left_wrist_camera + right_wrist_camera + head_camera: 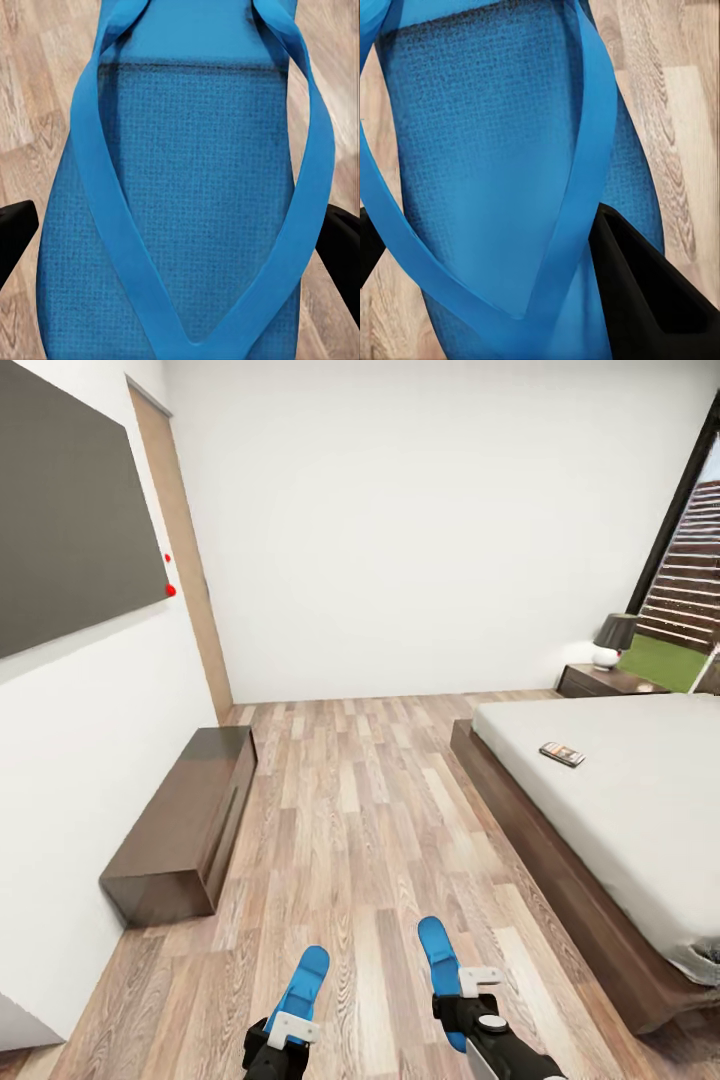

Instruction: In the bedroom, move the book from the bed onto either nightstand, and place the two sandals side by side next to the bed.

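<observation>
Each gripper carries one bright blue sandal over the wood floor. My left gripper is shut on the left sandal, whose strap and textured sole show close up as the sandal in the left wrist view between black fingers. My right gripper is shut on the other sandal; the right wrist view has this sandal against a black finger. The book lies on the bed near its left side. A nightstand stands beyond the bed.
A long low dark bench runs along the left wall under a dark wall panel. A lamp sits on the nightstand. A window is at the far right. Open plank floor lies between bench and bed.
</observation>
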Controlling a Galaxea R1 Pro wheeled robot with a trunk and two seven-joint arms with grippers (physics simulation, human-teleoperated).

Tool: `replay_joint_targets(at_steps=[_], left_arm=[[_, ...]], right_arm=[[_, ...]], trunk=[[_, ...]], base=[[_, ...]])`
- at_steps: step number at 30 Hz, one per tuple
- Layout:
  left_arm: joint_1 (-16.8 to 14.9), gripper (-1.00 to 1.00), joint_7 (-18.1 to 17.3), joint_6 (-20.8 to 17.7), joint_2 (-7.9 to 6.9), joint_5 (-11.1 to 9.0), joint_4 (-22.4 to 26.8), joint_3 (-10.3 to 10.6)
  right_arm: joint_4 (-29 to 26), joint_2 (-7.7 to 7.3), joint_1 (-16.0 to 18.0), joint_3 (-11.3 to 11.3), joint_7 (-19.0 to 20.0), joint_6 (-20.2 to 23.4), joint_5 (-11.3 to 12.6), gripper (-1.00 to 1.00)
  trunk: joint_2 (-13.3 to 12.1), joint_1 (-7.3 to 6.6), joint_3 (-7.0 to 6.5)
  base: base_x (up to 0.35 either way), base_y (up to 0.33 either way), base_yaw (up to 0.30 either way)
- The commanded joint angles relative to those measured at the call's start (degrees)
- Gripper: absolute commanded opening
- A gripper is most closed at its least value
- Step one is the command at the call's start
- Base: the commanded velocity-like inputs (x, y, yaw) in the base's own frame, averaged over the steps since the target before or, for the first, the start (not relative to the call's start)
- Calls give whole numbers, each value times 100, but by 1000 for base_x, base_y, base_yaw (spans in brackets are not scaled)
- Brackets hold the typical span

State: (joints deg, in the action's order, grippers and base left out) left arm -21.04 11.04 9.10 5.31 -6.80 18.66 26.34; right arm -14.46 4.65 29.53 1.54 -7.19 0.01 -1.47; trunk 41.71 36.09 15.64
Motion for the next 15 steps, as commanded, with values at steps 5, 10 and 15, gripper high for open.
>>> replay_joint_targets(at_steps=[5,10,15], left_arm=[[-5,-100,38,22,-4,-51,-2,54],[-5,-100,38,22,-3,-46,-2,55],[-5,-100,38,22,-2,-42,-2,56]], right_arm=[[3,1,3,14,-29,-2,4,-100],[4,1,3,14,-29,-3,5,-100],[5,1,4,15,-29,-1,3,-100]], trunk=[[6,1,-10],[6,1,-27],[6,1,-45]], base=[[0,0,-285],[0,0,-284],[0,0,-284]])
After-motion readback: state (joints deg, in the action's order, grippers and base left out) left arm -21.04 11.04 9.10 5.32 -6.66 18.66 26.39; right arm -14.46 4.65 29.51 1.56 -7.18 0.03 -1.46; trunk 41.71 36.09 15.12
